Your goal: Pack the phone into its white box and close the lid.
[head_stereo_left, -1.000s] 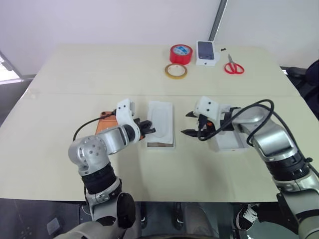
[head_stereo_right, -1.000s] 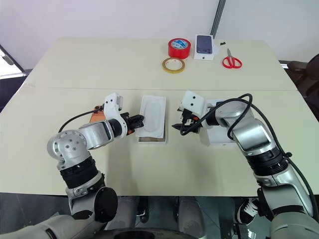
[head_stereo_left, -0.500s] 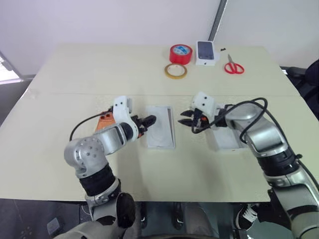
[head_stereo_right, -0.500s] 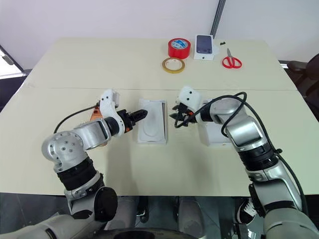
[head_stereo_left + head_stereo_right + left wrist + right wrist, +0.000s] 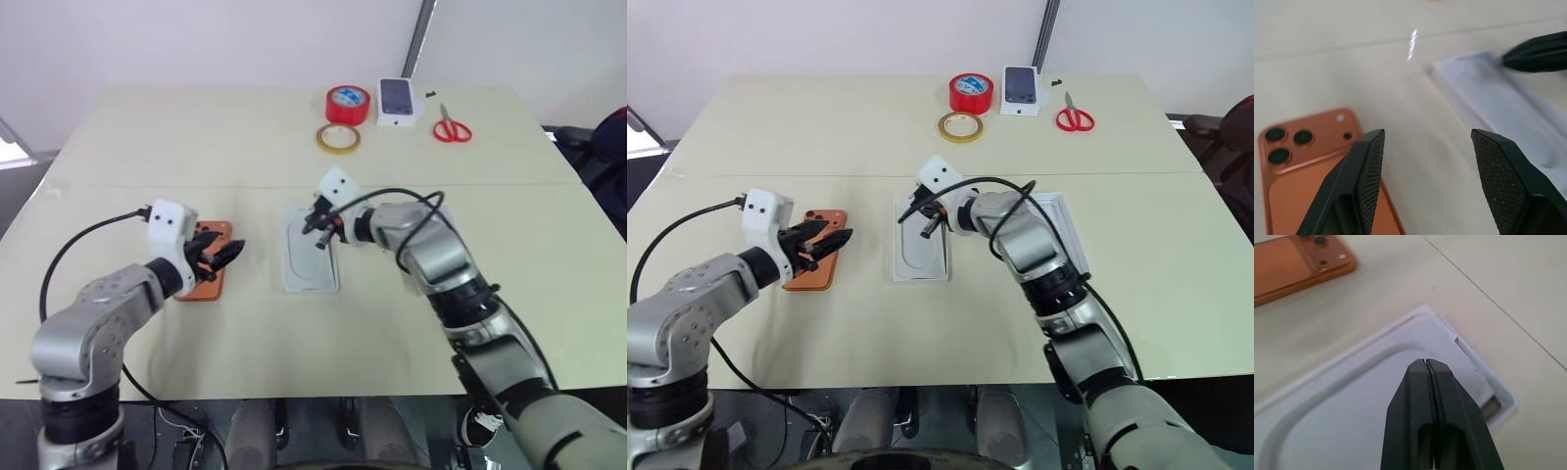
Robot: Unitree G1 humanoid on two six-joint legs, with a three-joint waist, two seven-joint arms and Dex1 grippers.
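The slim orange smartphone (image 5: 814, 261) lies camera-side up on the beige table (image 5: 823, 137). The left gripper (image 5: 835, 241) hovers over it, jaws apart, empty. The right gripper (image 5: 926, 221), pinched shut and apparently empty, hangs above the thin white insert (image 5: 921, 252) in the shallow white cardboard box (image 5: 287, 278).

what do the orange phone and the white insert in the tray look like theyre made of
The phone: likely metal or glass with a smooth matte orange back; it shows an even sheen, a raised lens block and dark glossy lenses. The white insert sitting in the white box: probably moulded paper pulp or thin card, matte, with a softly pressed rounded recess and no glare. Neither can be settled by look alone.
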